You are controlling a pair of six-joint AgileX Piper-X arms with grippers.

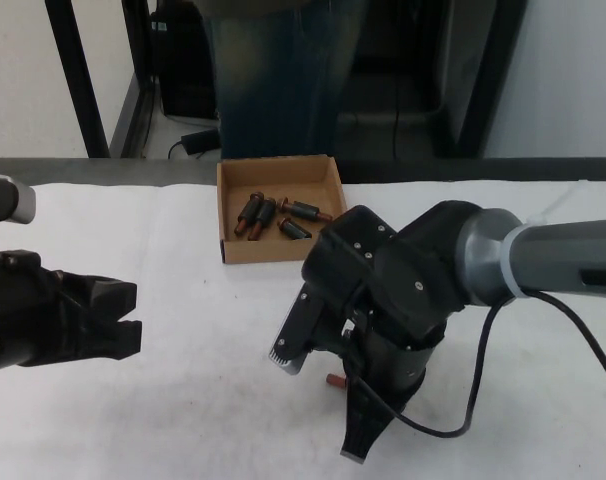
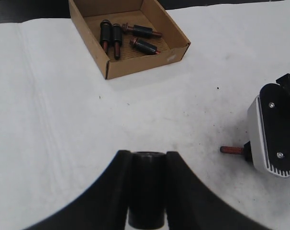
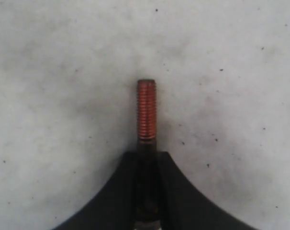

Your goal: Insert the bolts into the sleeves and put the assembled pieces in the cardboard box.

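The right gripper (image 3: 146,160) clamps the bolt (image 3: 146,109) level over the bench (image 1: 183,400), threads pointing toward the left gripper (image 2: 146,160); that one grips a sleeve (image 2: 146,189) lengthwise. The right arm hunches wrist-down near the cardboard box (image 1: 279,250).

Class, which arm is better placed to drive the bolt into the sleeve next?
Probably right: right fingers hold the bolt, thread sticking out free, while left fingers only clamp the sleeve.

Probably a robotics lab or test workshop. A counter (image 1: 183,400) draped in white cloth carries a cardboard box (image 1: 273,248), and a grey robot arm (image 1: 543,255) with a trailing black cable (image 1: 476,390) stands near the box. Behind the box rise black frame posts (image 1: 75,80) and dark equipment (image 1: 183,60).
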